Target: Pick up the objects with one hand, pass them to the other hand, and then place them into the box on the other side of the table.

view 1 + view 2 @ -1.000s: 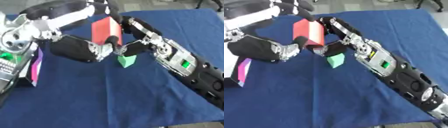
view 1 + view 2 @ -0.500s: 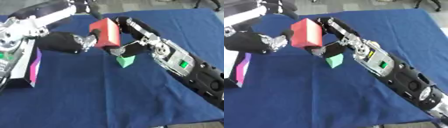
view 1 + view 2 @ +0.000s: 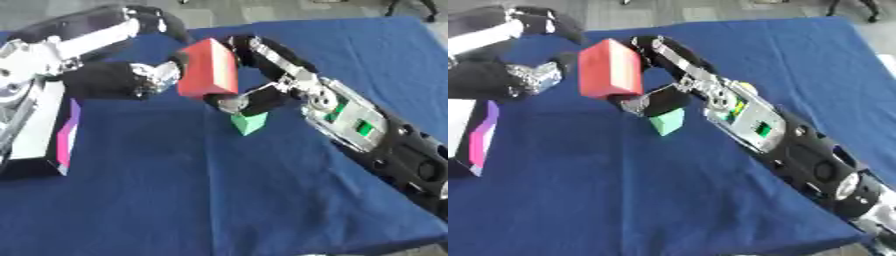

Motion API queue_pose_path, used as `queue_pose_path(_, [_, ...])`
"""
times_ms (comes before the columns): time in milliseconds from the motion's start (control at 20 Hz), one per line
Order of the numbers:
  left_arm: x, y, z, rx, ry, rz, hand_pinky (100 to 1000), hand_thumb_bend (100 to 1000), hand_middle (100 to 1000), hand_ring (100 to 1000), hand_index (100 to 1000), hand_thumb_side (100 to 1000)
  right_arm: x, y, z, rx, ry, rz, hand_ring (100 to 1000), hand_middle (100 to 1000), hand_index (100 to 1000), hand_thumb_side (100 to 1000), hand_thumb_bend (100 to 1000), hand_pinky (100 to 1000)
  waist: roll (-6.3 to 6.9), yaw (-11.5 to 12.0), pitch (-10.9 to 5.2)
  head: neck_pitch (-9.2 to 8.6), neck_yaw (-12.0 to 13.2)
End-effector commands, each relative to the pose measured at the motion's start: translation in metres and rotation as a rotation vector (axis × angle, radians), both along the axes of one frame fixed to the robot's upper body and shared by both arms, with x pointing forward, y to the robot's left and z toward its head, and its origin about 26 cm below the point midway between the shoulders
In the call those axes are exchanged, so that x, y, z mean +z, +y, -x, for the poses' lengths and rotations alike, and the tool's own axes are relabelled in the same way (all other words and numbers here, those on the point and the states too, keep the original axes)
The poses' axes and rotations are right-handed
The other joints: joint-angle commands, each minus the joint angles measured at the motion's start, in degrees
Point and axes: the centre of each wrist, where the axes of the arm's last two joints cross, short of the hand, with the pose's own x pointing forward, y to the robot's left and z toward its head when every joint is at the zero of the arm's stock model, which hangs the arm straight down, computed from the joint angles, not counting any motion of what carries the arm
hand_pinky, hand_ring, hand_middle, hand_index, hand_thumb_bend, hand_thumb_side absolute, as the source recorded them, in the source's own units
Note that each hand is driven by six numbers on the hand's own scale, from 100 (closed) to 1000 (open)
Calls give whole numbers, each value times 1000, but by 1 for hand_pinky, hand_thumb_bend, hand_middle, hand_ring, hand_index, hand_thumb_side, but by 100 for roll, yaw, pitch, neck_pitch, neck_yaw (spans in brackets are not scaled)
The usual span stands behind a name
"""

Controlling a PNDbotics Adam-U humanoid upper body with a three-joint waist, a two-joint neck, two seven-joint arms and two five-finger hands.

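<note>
Now red block [image 3: 208,67] upright, pinched by right hand [image 3: 254,95]

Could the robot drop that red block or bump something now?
Maybe. The red block is up in the air, held by the right hand while the left hand sits right beside it; the left hand is open and does not have hold of it, so it could slip and fall during the pass. The green block lies on the blue tablecloth just under the right hand, so a dip could knock it away.
</note>
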Motion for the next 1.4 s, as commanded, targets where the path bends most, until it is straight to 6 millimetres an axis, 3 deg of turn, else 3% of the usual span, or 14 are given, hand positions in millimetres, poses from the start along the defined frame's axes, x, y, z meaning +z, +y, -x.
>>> queue_pose_path(50, [7,7,-3,16,1,-4,1000,100,935,1000,905,704,5,-2,-1,-2,-16,21,633,578,642,100,100,657,6,-10,-27,-14,-32])
queue_pose_path(150, [6,8,-5,18,17,-13,1000,100,940,1000,914,399,4,-2,-1,-2,-14,23,633,578,642,100,100,656,3,-13,-22,-14,-49])
queue_pose_path(250, [6,9,-5,14,29,-20,1000,100,941,1000,915,238,4,-2,-1,-3,-11,22,633,578,642,100,100,656,2,-15,-18,-14,-64])
queue_pose_path(1400, [-4,3,-11,-9,103,-4,1000,100,956,1000,932,230,7,2,0,26,-28,32,629,578,640,100,100,654,-11,0,-4,-14,-161])
